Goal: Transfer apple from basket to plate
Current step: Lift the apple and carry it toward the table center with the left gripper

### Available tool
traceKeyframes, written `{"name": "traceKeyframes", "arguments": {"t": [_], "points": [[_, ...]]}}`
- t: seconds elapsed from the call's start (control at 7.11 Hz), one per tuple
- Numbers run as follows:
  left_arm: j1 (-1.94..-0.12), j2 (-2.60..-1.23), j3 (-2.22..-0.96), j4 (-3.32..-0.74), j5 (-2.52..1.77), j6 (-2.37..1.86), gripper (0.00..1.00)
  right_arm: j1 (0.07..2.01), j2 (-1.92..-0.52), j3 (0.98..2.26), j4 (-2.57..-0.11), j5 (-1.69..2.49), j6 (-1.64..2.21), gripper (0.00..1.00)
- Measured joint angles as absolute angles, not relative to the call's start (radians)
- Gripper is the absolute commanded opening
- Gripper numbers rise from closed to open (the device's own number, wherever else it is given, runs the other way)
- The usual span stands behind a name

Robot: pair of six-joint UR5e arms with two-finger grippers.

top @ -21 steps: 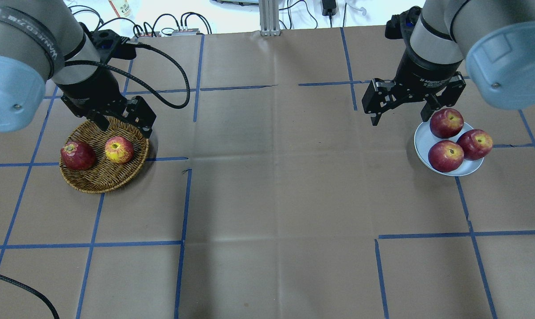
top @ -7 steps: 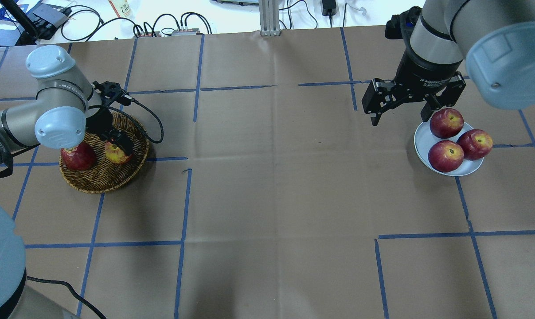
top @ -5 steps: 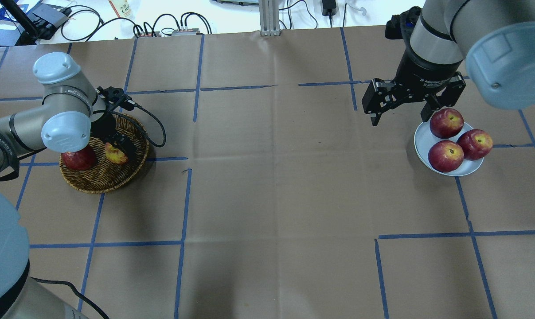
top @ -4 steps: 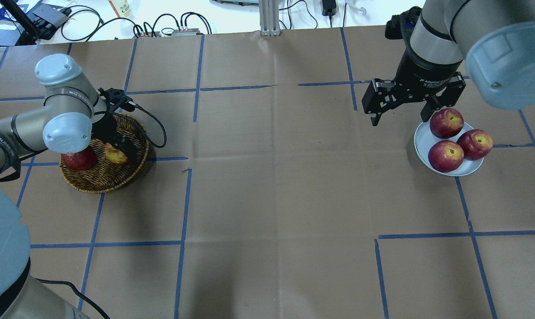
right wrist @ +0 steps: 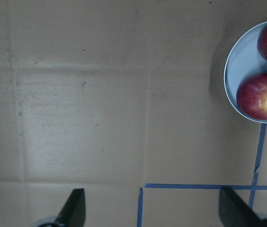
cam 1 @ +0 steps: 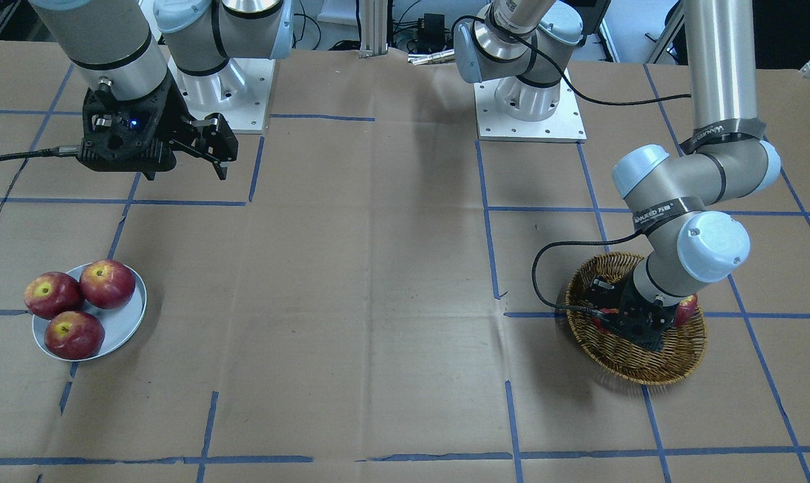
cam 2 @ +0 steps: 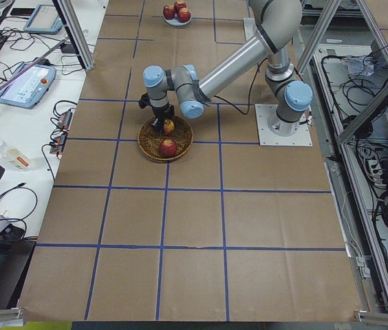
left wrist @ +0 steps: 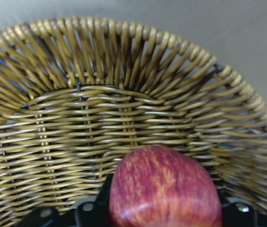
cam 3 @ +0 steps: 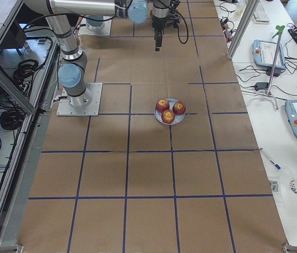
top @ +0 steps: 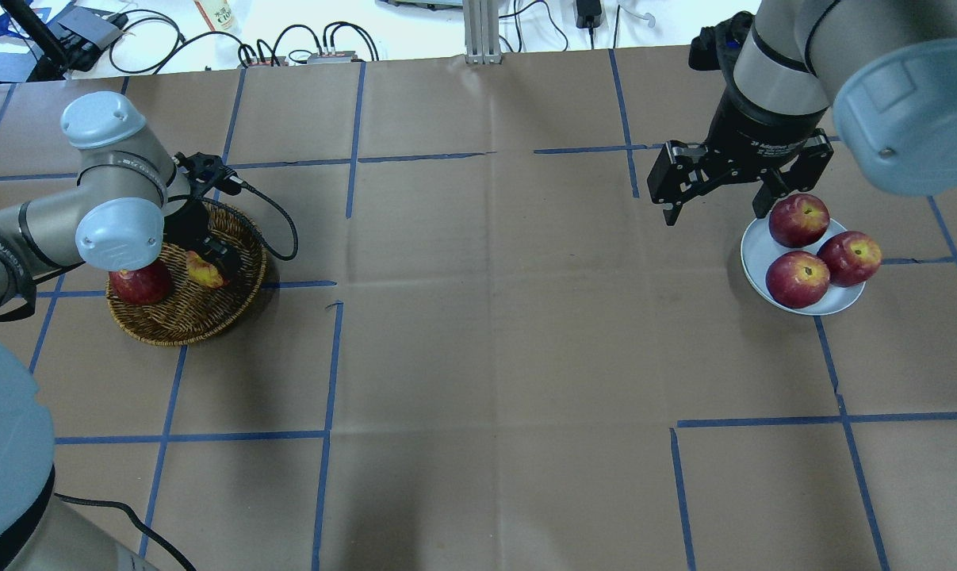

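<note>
The streaky pinkish-red apple (top: 201,272) lies in the woven wicker basket (top: 185,321) at the table's left. My left gripper (top: 208,266) is down inside the basket with its fingers on both sides of this apple. In the left wrist view the apple (left wrist: 164,194) fills the space between the black fingers, which press against it. The pale grey-blue plate (top: 752,255) stands at the right. My right gripper (top: 712,202) hangs open and empty above the table, just left of the plate; the right wrist view shows the plate's edge (right wrist: 230,80).
A darker red apple (top: 139,284) lies in the basket beside the left wrist. Three dark red apples (top: 798,279) sit on the plate, one hanging over its right rim. The left arm's cable (top: 276,230) loops past the basket.
The left arm has come down into the basket and its fingers now flank the streaky apple. In the last second it shifted only slightly. The right arm has not moved.
</note>
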State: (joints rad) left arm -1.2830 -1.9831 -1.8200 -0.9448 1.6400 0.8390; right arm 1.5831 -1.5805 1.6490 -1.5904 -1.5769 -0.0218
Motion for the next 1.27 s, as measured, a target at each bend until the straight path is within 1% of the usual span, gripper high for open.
{"name": "traceKeyframes", "arguments": {"t": [0.28,0.56,0.7,0.99,1.27], "points": [[-1.347,-1.922,-1.785,-0.959,1.637,0.775,0.32,1.583,-1.581,1.651,-1.590,-1.577,-0.022,1.00],[-1.508,-1.882,-1.770,-0.973,1.637,0.531,0.32,1.583,-1.581,1.656,-1.593,-1.577,-0.023,1.00],[-1.597,-1.888,-1.767,-0.973,1.623,0.362,0.32,1.583,-1.581,1.656,-1.593,-1.577,-0.022,1.00],[-1.748,-1.942,-1.748,-0.957,1.582,0.070,0.32,1.583,-1.581,1.657,-1.594,-1.577,-0.022,1.00],[-1.883,-2.049,-1.657,-0.951,1.581,-0.123,0.32,1.583,-1.581,1.657,-1.594,-1.577,-0.022,1.00]]}}
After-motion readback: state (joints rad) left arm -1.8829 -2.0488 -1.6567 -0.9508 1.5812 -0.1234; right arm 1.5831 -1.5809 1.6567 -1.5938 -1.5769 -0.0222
